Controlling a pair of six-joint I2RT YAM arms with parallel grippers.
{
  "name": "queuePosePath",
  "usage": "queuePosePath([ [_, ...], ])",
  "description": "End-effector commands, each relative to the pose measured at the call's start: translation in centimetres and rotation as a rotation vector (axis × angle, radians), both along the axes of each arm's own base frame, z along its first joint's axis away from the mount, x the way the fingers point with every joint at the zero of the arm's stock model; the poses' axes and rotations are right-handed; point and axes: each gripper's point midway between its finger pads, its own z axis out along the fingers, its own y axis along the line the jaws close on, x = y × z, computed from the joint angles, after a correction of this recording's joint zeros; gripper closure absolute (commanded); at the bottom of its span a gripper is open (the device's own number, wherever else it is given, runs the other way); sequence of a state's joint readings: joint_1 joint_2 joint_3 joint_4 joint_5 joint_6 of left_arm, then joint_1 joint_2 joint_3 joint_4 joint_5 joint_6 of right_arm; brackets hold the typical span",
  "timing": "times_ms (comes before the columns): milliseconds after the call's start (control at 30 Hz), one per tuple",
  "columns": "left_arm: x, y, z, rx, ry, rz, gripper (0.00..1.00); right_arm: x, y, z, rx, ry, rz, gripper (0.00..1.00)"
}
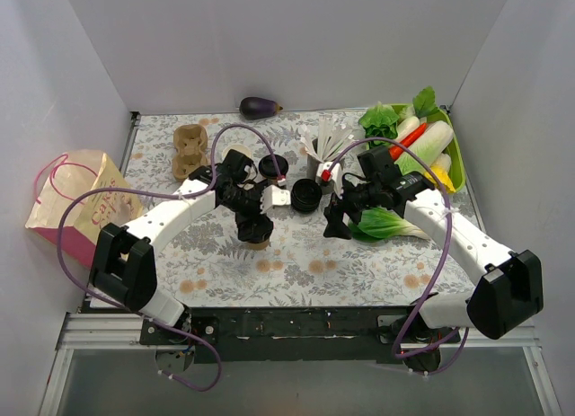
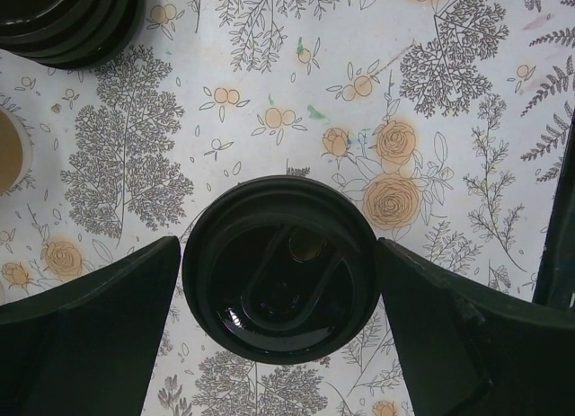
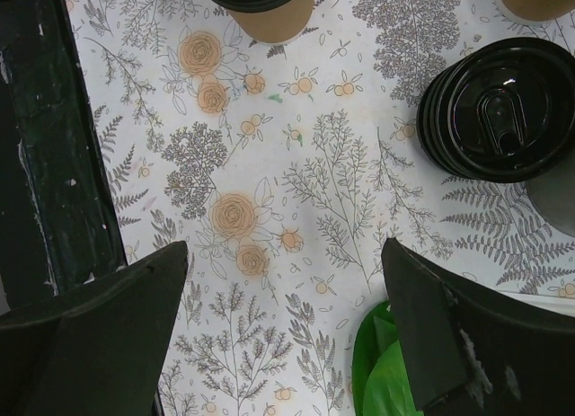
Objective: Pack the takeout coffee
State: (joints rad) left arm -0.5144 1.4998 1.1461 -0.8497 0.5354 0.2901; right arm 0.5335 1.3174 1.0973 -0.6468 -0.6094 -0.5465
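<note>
One takeout coffee, left claw astride, sides hidden

The flower-patterned table carries a lidded coffee cup, a stack of black lids, a pulp cup carrier, an eggplant, a green tray of vegetables, and a leafy green, possibly bok choy.

White links joined by bulky black housings are seen on both the left arm and the right arm. A purple cable is looped loosely along each. The jaws are moulded in dark, matte plastic, flecked with pale scuffs.
</note>
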Motion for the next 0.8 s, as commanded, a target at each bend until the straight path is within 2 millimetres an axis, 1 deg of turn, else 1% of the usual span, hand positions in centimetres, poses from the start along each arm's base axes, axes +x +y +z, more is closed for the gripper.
queuePosePath([
  [0, 0.4, -0.5, 0.6, 0.003, 0.022, 0.013, 0.11, 0.3, 0.3, 0.4, 0.031, -0.007, 0.003, 0.03],
  [133, 0.6, -0.4, 0.4, 0.015, 0.025, 0.018, 0.16, 0.5, 0.2, 0.4, 0.031, -0.014, -0.001, 0.03],
  [267, 0.7, -0.2, 0.2, 0.032, 0.031, 0.026, 0.27, 0.5, 0.0, 0.2, 0.031, -0.013, -0.009, 0.03],
  [433, 1.1, -0.4, 0.3, 0.027, 0.031, 0.052, 0.3, 0.5, -0.2, 0.1, 0.03, -0.01, -0.017, 0.03],
  [500, 1.6, -0.6, 0.4, 0.023, 0.016, 0.061, 0.31, 0.5, -0.3, 0.0, 0.029, -0.01, -0.02, 0.03],
  [633, 3.0, -0.9, -0.1, 0.03, -0.004, 0.086, 0.31, 0.6, -0.5, -0.3, 0.022, -0.007, -0.028, 0.03],
  [667, 3.6, -1.0, -0.4, 0.033, -0.002, 0.1, 0.31, 0.7, -0.6, -0.3, 0.021, -0.009, -0.031, 0.03],
  [733, 4.8, -1.5, -0.1, 0.03, -0.018, 0.12, 0.32, 0.8, -0.7, -0.4, 0.016, -0.011, -0.035, 0.03],
  [767, 5.3, -1.7, -0.7, 0.034, -0.009, 0.133, 0.33, 0.8, -0.9, -0.6, 0.013, -0.006, -0.038, 0.03],
])
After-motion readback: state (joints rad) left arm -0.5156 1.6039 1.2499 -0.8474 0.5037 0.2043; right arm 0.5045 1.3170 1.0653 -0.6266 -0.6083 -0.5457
